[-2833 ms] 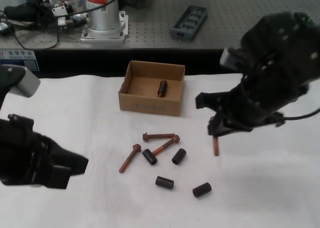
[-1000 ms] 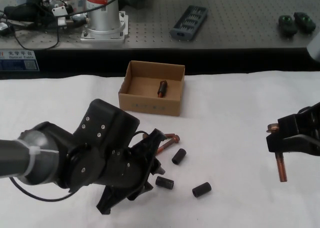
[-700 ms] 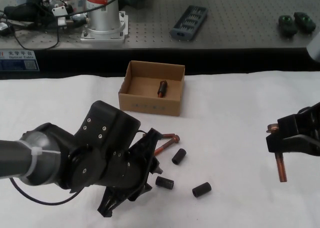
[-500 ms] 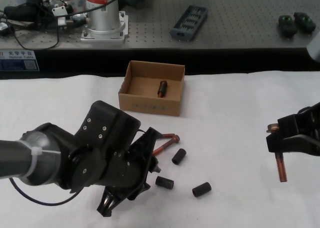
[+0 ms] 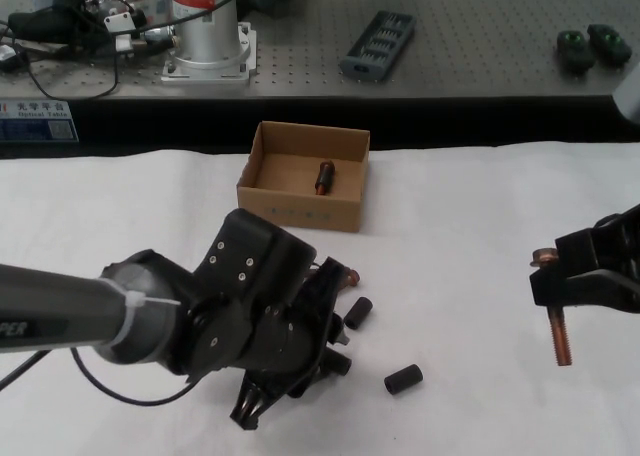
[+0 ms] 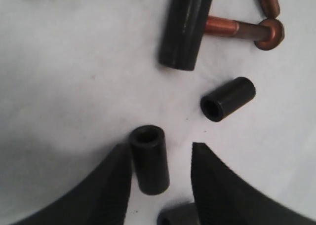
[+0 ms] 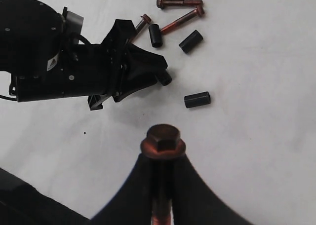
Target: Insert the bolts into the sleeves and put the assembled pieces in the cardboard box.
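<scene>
Looking down over the bench, the left gripper (image 5: 325, 351) is low on the white sheet (image 5: 120, 206) among the loose parts, with the cardboard box (image 5: 300, 208) well beyond its fingertips. The right gripper (image 5: 555, 284) hangs far off to the side, clamped just under the head of a bolt (image 5: 563, 338) that dangles straight down. At the left wrist, the jaws stand apart around a black sleeve (image 6: 149, 159) lying flat between them, one finger seemingly against it and the other a gap away. I'd centre it first, then squeeze across the round wall, which looks smooth and dull and could roll or skid. A second sleeve (image 6: 227, 98) lies just ahead, its hollow end showing. At the right wrist, the coppery hexagonal flanged head sits above closed fingers (image 7: 185, 195), leaving the shank free for a bore.
</scene>
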`<action>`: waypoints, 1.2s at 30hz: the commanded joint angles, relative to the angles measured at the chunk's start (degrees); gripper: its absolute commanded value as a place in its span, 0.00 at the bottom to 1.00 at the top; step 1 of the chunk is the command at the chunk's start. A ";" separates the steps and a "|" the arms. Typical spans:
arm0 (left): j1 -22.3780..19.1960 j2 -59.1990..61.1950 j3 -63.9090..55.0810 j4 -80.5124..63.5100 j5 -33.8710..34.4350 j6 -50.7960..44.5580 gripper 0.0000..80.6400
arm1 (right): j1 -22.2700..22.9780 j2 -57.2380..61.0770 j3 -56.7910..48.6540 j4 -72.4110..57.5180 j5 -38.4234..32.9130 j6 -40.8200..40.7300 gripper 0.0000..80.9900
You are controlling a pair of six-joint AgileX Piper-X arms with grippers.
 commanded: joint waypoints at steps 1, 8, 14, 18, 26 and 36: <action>-0.18 1.10 -1.50 -0.01 -0.76 -2.12 0.36 | -0.23 -0.53 -0.11 -0.07 -0.98 -0.46 0.04; -0.18 1.31 -1.48 3.72 -0.27 -2.73 0.36 | -0.23 -0.53 -0.11 -0.07 -0.98 -0.46 0.04; -0.18 1.31 -1.48 4.73 -0.25 -3.22 0.36 | -0.23 -0.53 -0.11 -1.93 -0.95 -0.46 0.04; -0.18 1.31 -1.48 4.73 0.64 -5.03 0.36 | -0.23 -0.53 -0.11 -2.98 -0.95 -0.46 0.04; -2.85 1.63 -1.48 4.73 0.06 -5.75 0.31 | -0.23 -0.53 -0.11 -3.97 -0.95 -0.46 0.04; -3.63 3.43 -1.48 4.61 -1.06 -5.75 0.31 | -0.23 -0.72 -0.11 -3.94 -2.19 -0.46 0.04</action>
